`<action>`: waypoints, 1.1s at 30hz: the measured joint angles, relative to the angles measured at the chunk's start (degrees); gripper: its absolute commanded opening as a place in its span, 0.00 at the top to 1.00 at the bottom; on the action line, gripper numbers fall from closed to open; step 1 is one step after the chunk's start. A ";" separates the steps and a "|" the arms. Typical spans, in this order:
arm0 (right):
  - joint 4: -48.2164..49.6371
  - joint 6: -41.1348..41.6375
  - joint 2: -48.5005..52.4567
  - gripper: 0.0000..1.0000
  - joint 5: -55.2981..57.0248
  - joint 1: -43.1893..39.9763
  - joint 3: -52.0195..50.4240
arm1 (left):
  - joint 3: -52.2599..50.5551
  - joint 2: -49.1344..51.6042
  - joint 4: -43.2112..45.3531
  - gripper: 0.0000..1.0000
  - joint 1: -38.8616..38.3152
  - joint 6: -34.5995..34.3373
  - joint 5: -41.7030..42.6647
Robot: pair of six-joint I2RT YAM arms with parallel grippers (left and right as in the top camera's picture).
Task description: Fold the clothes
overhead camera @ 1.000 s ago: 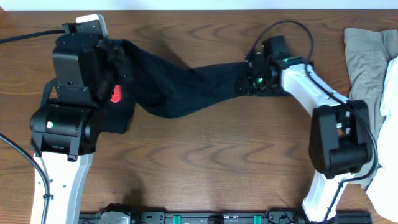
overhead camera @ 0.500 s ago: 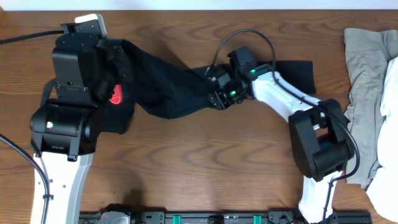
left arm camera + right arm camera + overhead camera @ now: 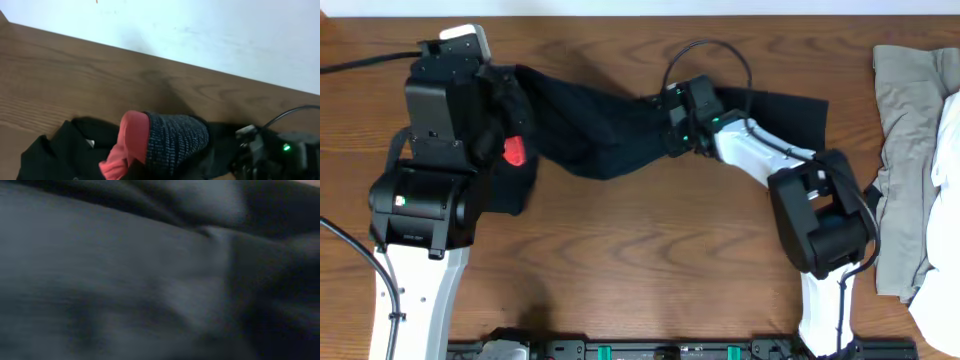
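The black pants (image 3: 590,130) stretch across the far side of the table. My left gripper (image 3: 505,140) is shut on their grey waistband with the red-orange edge (image 3: 512,150) and holds it raised; the waistband fills the bottom of the left wrist view (image 3: 175,142), hiding the fingers. My right gripper (image 3: 675,128) is buried in the bunched leg at mid-table. A flat leg part (image 3: 790,112) trails to its right on the table. The right wrist view shows only blurred dark fabric (image 3: 150,270). More black fabric (image 3: 512,190) lies below the left gripper.
A beige garment (image 3: 910,100) and a white cloth (image 3: 945,160) lie at the right edge. A black cable (image 3: 705,48) loops above the right wrist. A white wall (image 3: 200,30) rises behind the table's far edge. The right arm's wrist shows in the left wrist view (image 3: 285,150).
My right gripper has moved left and slightly away along the table, bunching the leg toward the left arm and uncovering flat black fabric to its right. The left arm has stayed still.
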 measured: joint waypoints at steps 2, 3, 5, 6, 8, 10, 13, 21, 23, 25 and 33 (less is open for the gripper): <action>-0.46 0.98 0.00 0.58 -0.11 -2.01 0.02 | 0.00 0.00 -0.44 0.94 0.00 0.00 0.00; -0.87 1.55 0.00 0.49 -0.39 -2.80 0.02 | 0.00 0.00 -0.46 0.94 0.00 0.00 0.00; -1.46 1.62 -0.02 0.35 -1.03 -3.87 0.13 | 0.00 0.00 -0.42 0.94 0.00 0.00 0.00; -1.92 1.92 -0.02 0.34 -1.29 -4.20 0.33 | 0.00 0.00 -0.42 0.94 0.00 0.00 0.00; -2.56 1.75 -0.02 0.43 -1.49 -4.28 0.66 | 0.00 -0.02 -0.44 0.94 0.00 0.00 0.00; -3.34 1.55 -0.02 0.66 -1.27 -4.22 0.87 | 0.00 -0.02 -0.55 0.94 0.00 0.00 0.00; -6.82 1.70 0.00 0.87 -0.68 -4.39 1.25 | 0.00 -0.02 -0.83 0.94 0.00 0.00 0.00; -26.67 0.79 -1.38 0.98 -3.28 -4.50 2.99 | 0.00 -0.26 -0.79 0.94 0.00 0.02 -0.20; -31.98 -1.03 -2.12 0.99 -4.55 -4.50 2.43 | 0.00 -0.59 -0.63 0.94 0.00 0.02 -0.59; -36.26 -3.02 -3.02 0.98 -5.29 -4.48 1.51 | 0.00 -1.01 -0.59 0.94 0.00 0.04 -1.42; -42.01 -8.55 -18.21 0.85 -4.35 -4.04 -0.94 | 0.00 -2.49 -0.55 0.94 0.00 0.48 -3.48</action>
